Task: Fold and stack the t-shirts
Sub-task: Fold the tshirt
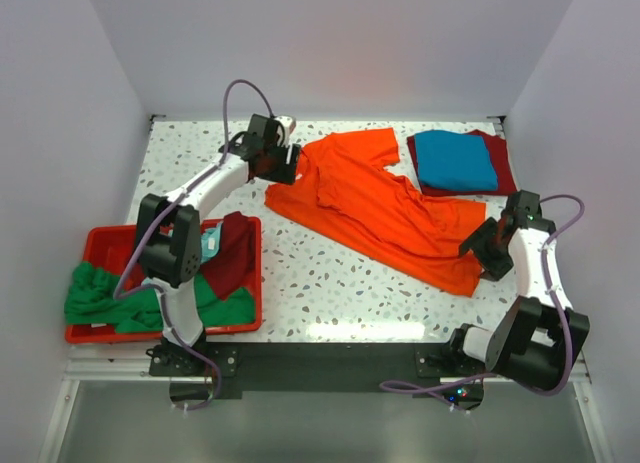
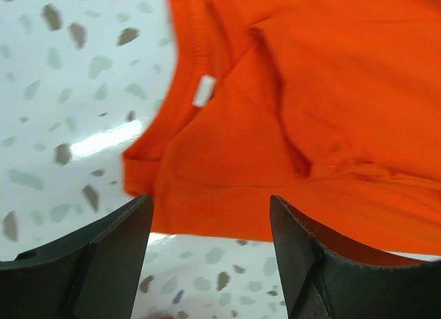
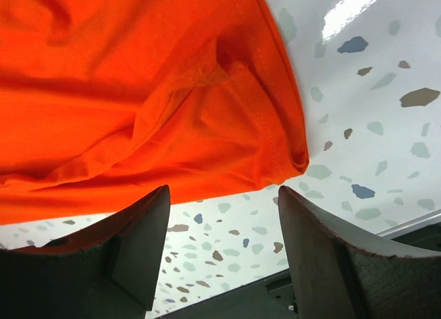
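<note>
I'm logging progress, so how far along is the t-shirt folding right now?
Done: a folded blue t-shirt lies on a folded dark red t-shirt, far right. In hand: the orange t-shirt lies spread and unfolded, the left gripper and right gripper open at opposite ends, gripping nothing. Remaining: a green t-shirt and another dark red one wait in the red bin.

A red bin (image 1: 110,231) sits on the speckled table's (image 1: 330,283) left side.

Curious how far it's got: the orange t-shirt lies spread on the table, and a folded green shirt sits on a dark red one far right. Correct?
Not quite: the folded shirt on the dark red one is blue, not green, as the top external view shows. The orange t-shirt is spread out.
</note>
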